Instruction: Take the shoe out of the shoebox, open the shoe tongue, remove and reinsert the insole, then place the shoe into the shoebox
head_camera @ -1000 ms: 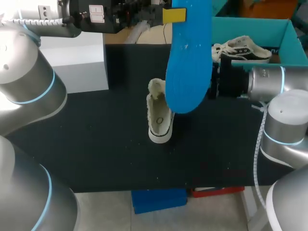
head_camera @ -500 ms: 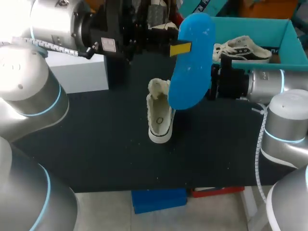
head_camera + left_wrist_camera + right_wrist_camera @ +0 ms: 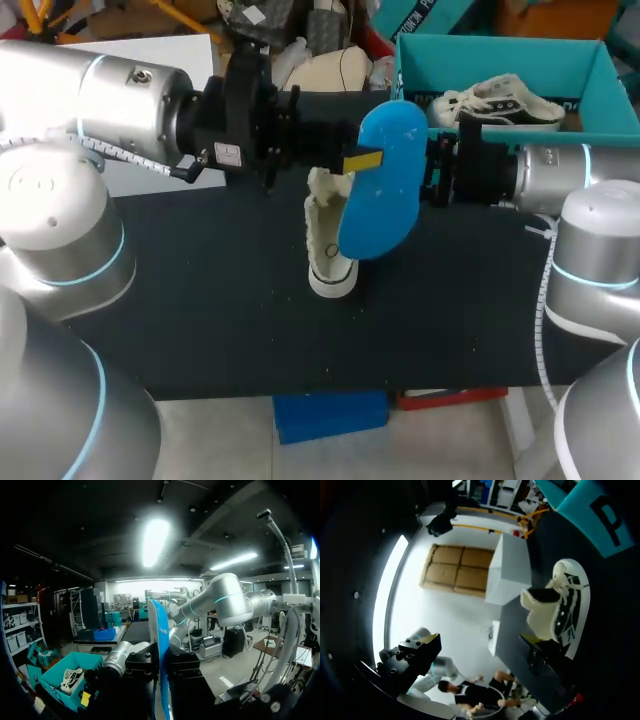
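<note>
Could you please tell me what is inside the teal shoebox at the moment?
One white shoe with dark trim lies in the teal shoebox. My right arm covers the box's near edge, so the floor there cannot be seen.

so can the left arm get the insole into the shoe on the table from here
Probably yes: the left gripper is shut on the blue insole, which is still high over the upturned opening of the white shoe, with nothing seen between them. The right gripper stands off to the side.
</note>
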Controlling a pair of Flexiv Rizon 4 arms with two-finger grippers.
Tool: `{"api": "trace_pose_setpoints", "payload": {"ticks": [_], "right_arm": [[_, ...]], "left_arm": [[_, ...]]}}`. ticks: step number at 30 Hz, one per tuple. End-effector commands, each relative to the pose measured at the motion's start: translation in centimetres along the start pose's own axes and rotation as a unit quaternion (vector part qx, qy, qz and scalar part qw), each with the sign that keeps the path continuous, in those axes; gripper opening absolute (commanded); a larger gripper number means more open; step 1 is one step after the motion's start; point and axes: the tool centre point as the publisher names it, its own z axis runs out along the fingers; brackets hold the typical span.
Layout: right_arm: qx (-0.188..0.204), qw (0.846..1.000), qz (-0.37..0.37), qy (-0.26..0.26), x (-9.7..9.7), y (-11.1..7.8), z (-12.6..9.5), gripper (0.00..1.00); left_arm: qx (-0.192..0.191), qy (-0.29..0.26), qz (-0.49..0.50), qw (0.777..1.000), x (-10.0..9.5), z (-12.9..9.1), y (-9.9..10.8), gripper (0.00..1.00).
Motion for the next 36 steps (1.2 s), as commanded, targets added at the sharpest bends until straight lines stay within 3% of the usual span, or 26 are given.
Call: {"api": "trace_pose_setpoints", "payload": {"ticks": [1, 7, 9, 12, 13, 15, 20, 21, 23, 26, 29, 36], "right_arm": [[-0.002, 1.0, 0.0, 0.0, -0.1, 0.0, 0.2, 1.0], [-0.002, 1.0, 0.0, 0.0, -0.1, 0.0, 0.2, 1.0], [-0.002, 1.0, 0.0, 0.0, -0.1, 0.0, 0.2, 1.0], [-0.002, 1.0, 0.0, 0.0, -0.1, 0.0, 0.2, 1.0], [-0.002, 1.0, 0.0, 0.0, -0.1, 0.0, 0.2, 1.0], [-0.002, 1.0, 0.0, 0.0, -0.1, 0.0, 0.2, 1.0], [-0.002, 1.0, 0.0, 0.0, -0.1, 0.0, 0.2, 1.0], [-0.002, 1.0, 0.0, 0.0, -0.1, 0.0, 0.2, 1.0], [-0.002, 1.0, 0.0, 0.0, -0.1, 0.0, 0.2, 1.0], [-0.002, 1.0, 0.0, 0.0, -0.1, 0.0, 0.2, 1.0], [-0.002, 1.0, 0.0, 0.0, -0.1, 0.0, 0.2, 1.0], [-0.002, 1.0, 0.0, 0.0, -0.1, 0.0, 0.2, 1.0]], "left_arm": [[0.0, -0.002, 0.0, 1.0, 0.2, -0.1, 0.0, 0.0], [0.0, -0.002, 0.0, 1.0, 0.2, -0.1, 0.0, 0.0], [0.013, -0.01, 0.065, 0.998, 1.9, 0.2, 0.1, 0.0], [0.032, -0.013, 0.136, 0.99, 3.6, 0.2, 1.6, 0.0], [0.027, -0.022, 0.163, 0.986, 3.8, 0.0, 2.2, 0.0], [0.051, -0.014, 0.183, 0.982, 4.1, -0.2, 3.6, 0.0], [0.003, -0.055, 0.28, 0.959, 4.5, -0.4, 7.6, 0.0], [0.01, -0.057, 0.287, 0.956, 4.3, -0.6, 8.2, 0.0], [-0.023, -0.067, 0.338, 0.939, 4.1, -0.8, 9.8, 0.0], [-0.039, -0.068, 0.369, 0.926, 3.6, -1.3, 12.3, 0.0], [-0.05, -0.06, 0.362, 0.929, 2.6, -2.1, 15.1, 0.0], [-0.05, -0.06, 0.362, 0.929, 2.6, -2.1, 15.1, 0.0]]}}
